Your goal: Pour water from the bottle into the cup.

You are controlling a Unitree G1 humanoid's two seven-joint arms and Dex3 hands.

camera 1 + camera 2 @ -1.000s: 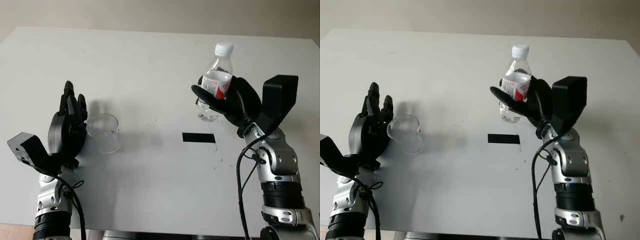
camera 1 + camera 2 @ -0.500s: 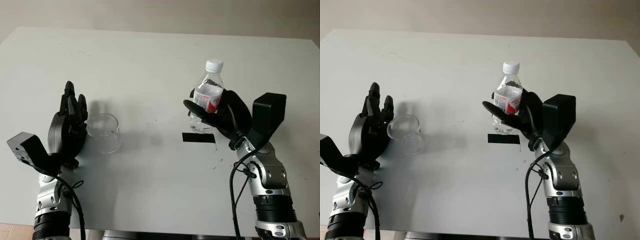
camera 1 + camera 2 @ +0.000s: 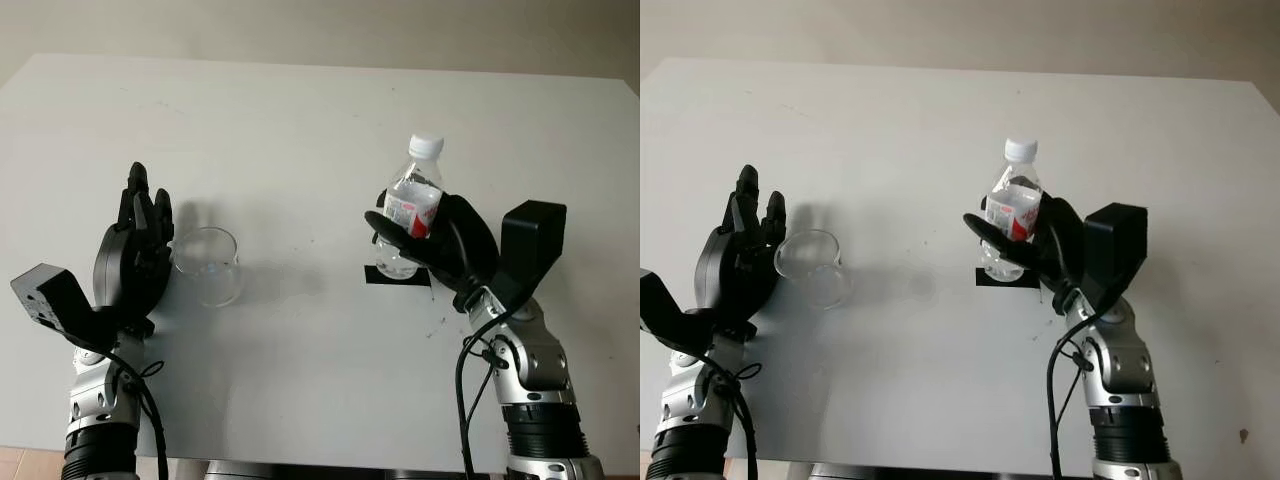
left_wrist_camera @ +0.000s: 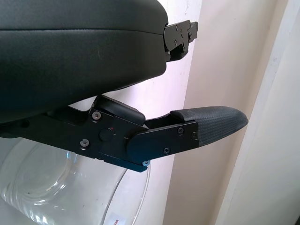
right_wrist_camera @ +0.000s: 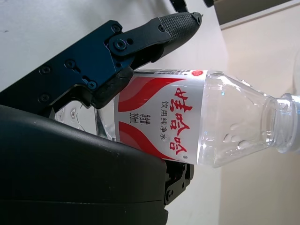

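Observation:
A clear plastic water bottle (image 3: 411, 212) with a red and white label and a white cap stands upright in my right hand (image 3: 435, 245), which is shut around its middle over the black mark (image 3: 398, 276) on the table. The label (image 5: 161, 120) shows close up in the right wrist view, fingers wrapped around it. An empty clear glass cup (image 3: 208, 265) stands upright at the table's left. My left hand (image 3: 135, 255) is open just left of the cup, palm toward it; the cup's rim (image 4: 56, 187) sits below its fingers in the left wrist view.
The white table (image 3: 300, 130) stretches wide behind both objects. A stretch of bare tabletop lies between the cup and the bottle. The table's front edge runs below my forearms, along the bottom of the view.
My right hand has carried the bottle down and to the left, from the back right toward the black mark. The left hand and the cup have stayed put.

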